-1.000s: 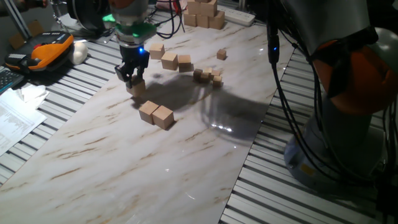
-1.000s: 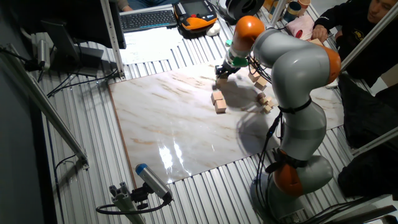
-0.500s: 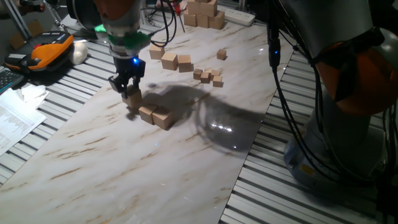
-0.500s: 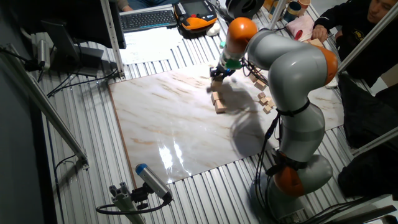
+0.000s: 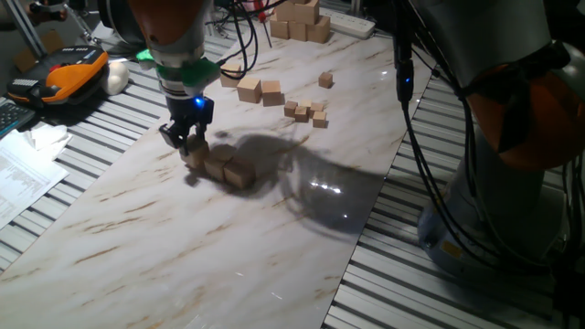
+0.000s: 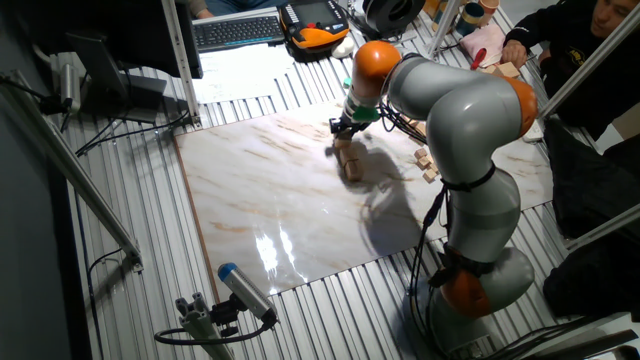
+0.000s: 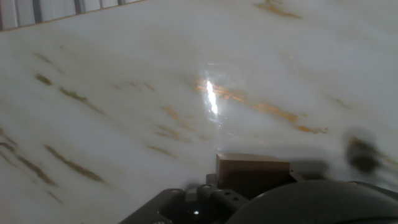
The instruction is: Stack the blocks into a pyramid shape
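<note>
My gripper (image 5: 189, 146) is shut on a light-tan wooden block (image 5: 195, 156) and holds it low over the marble board, right at the left end of two blocks (image 5: 230, 170) lying side by side. I cannot tell if the held block touches the board. In the other fixed view the gripper (image 6: 344, 137) sits just above that row of blocks (image 6: 351, 166). The hand view shows the held block (image 7: 253, 172) at the bottom edge, with bare marble beyond. Two more blocks (image 5: 260, 90) lie farther back, and a third (image 5: 230, 73) is partly hidden behind the arm.
Several much smaller tan cubes (image 5: 307, 111) lie scattered right of the back blocks, one (image 5: 324, 80) apart. A pile of bigger pale blocks (image 5: 298, 20) stands at the far edge. An orange device (image 5: 66, 73) and papers lie off the board at left.
The gripper has carried the block toward the camera, almost level, from just behind the two-block row to its left end.
</note>
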### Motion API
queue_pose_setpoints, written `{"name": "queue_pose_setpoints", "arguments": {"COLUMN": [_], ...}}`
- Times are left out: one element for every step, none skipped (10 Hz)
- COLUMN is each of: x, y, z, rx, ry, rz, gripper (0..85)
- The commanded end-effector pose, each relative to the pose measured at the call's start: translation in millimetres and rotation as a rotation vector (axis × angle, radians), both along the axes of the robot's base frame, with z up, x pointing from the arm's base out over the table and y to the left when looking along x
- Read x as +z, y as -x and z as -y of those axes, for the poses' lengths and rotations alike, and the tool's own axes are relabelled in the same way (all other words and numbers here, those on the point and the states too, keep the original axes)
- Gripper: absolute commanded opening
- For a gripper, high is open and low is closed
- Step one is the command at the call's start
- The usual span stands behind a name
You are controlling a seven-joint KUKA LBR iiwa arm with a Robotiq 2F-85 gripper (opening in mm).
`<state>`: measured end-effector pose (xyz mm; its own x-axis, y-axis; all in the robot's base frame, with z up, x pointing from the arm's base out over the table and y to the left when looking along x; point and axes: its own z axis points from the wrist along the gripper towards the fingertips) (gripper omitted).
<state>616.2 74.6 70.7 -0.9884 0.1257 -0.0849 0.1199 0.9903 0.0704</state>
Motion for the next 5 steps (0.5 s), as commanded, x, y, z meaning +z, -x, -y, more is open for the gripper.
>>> {"name": "queue_pose_setpoints", "arguments": {"x": [-0.4,-2.0,-3.7,-5.0,-6.5], "y": [1.0,2.2,3.6,5.3,7.5], "z": [1.8,4.1,4.7,3.8,2.2], "rx": [0.012,0.023,0.026,0.026,0.024], "ry": [0.004,0.012,0.013,0.013,0.021], "rz": [0.000,0.002,0.006,0.006,0.005], "gripper": [0.0,0.0,0.0,0.0,0.0]}}
